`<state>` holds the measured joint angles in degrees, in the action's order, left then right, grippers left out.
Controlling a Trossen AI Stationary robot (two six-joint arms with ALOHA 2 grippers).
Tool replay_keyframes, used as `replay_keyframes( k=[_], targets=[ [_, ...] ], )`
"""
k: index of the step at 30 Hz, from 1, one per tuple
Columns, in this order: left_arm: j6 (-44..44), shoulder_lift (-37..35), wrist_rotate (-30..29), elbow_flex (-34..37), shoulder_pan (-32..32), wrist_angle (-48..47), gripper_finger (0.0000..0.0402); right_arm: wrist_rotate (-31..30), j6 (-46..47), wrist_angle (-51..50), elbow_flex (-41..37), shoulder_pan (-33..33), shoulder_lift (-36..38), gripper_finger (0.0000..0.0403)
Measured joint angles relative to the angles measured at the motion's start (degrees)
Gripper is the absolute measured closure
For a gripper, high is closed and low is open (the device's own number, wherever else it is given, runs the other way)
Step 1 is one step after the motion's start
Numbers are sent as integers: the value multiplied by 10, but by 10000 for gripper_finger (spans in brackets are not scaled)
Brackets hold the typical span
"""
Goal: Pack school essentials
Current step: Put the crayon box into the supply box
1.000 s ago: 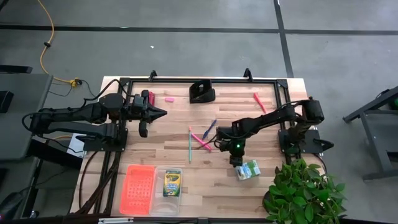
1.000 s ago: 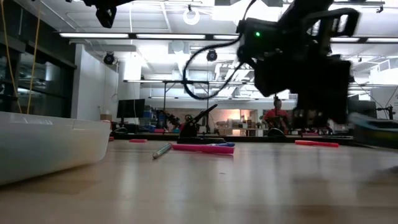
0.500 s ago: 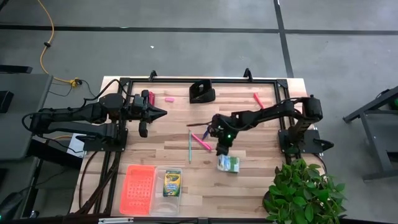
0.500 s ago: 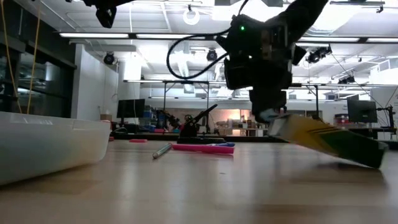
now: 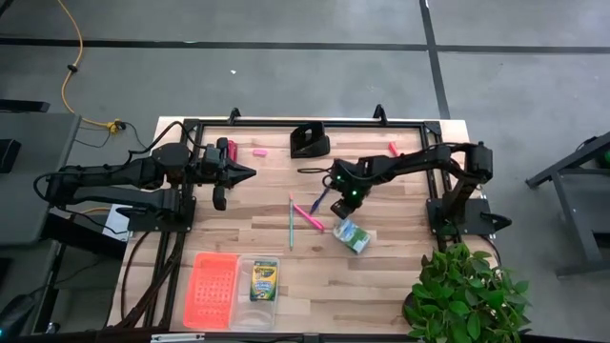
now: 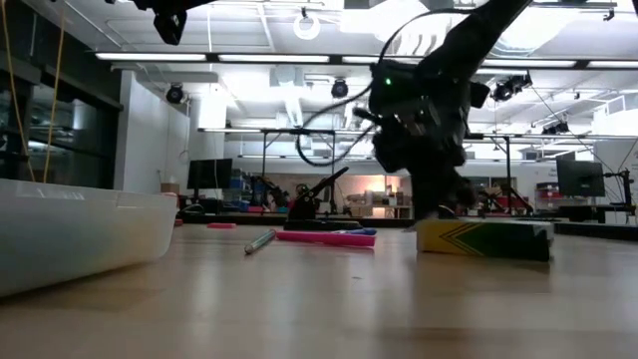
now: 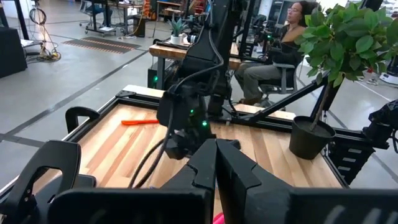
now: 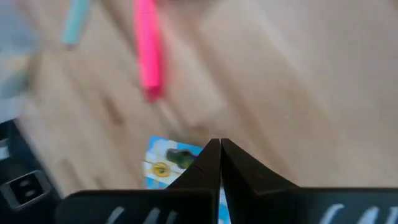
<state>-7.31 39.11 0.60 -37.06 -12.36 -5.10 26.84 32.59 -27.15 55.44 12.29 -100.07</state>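
Observation:
The small green-and-white box (image 5: pixel 352 234) lies flat on the table (image 5: pixel 400 276), right of the pens; the low view shows its long side (image 6: pixel 483 239). My right gripper (image 5: pixel 345 210) is shut and stands just over the box's far left end (image 6: pixel 444 211); its wrist view shows the box (image 8: pixel 165 165) beside the fingertips (image 8: pixel 219 146). The pink pen (image 5: pixel 307 215), green pen (image 5: pixel 291 223) and blue pen (image 5: pixel 322 198) lie mid-table. The crayon box (image 5: pixel 264 280) sits in a clear bin. My left gripper (image 5: pixel 250 172) waits shut at the far left (image 7: pixel 216 146). My right gripper points down at the far left end of the small box (image 6: pixel 431 227) with its fingers shut. Whether the fingertips touch the box I cannot tell. The box rests flat on the table.
A pink tray (image 5: pixel 213 289) lies beside the clear bin at the near edge. A black block (image 5: pixel 310 140), a pink eraser (image 5: pixel 259 151) and a red pen (image 5: pixel 394 151) sit along the far edge. A potted plant (image 5: pixel 462 295) stands at the near right corner.
My right gripper has moved toward the table's left and then toward its far edge, taking the small box along. Half a second ago the box hung tilted below the fingers with its far end low; now it lies flat on the table.

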Motion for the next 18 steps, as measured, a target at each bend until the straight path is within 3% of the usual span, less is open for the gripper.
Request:
replay_keyframes(
  k=[7, 18],
  targets=[
    [0, 0, 0, 0, 0, 0, 401, -44, -30, -92, 0, 16, 5, 403],
    [-10, 0, 0, 0, 0, 0, 401, -75, -33, -153, 0, 43, 59, 403]
  ],
)
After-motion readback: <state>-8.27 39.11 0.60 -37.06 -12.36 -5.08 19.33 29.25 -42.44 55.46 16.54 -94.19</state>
